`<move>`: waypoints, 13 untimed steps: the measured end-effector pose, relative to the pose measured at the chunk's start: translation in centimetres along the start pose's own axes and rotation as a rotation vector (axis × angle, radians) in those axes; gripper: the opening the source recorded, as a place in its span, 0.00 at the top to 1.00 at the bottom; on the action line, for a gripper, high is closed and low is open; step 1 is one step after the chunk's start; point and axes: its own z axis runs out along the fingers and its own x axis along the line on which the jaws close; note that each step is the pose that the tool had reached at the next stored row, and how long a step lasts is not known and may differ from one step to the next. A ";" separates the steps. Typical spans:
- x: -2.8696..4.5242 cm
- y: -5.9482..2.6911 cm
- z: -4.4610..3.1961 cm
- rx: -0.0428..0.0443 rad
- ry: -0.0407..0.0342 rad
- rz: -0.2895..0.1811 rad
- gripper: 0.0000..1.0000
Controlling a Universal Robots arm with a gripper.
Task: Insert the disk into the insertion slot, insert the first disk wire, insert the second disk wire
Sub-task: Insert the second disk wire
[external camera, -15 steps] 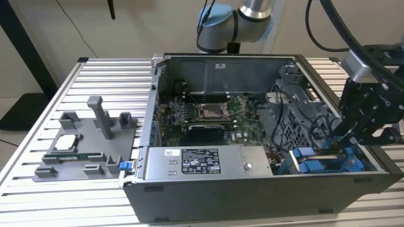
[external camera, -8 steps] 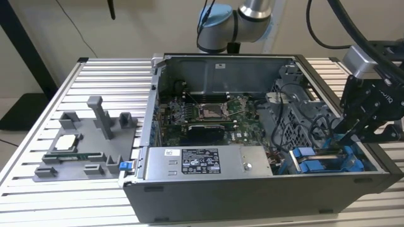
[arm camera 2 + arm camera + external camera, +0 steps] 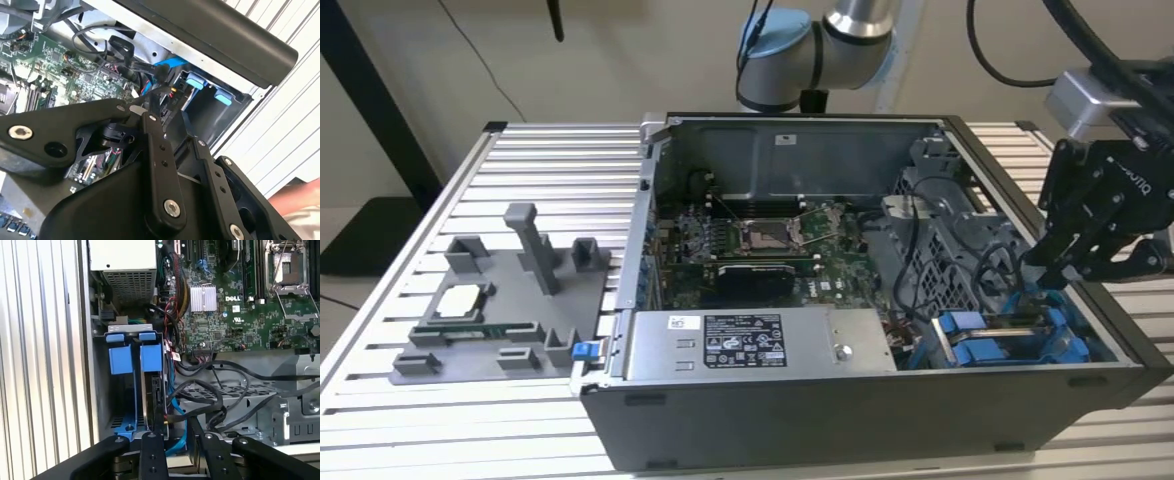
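Exterior view, lower right: gripper (image 3: 1051, 272) over the insertion slot (image 3: 1098, 350).
Disk (image 3: 987, 345) looks seated there; can't tell if it's gripping anything. I'd go square and slow past those loose cables (image 3: 250, 374).

Soft even light, slatted table (image 3: 40, 340) glaring, case (image 3: 854, 425) interior shadowed.

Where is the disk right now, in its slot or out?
In. The disk stands on edge, sunk between the blue plastic clips of the insertion slot.
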 end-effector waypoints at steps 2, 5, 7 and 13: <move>-0.12 -0.07 -0.11 -0.0003 0.0014 0.000 0.00; -0.28 -0.33 -0.15 -0.0033 0.0028 0.000 0.00; -0.42 -0.51 -0.16 -0.0055 0.0040 0.001 0.00; -0.69 -0.65 -0.13 -0.0065 0.0110 0.001 0.00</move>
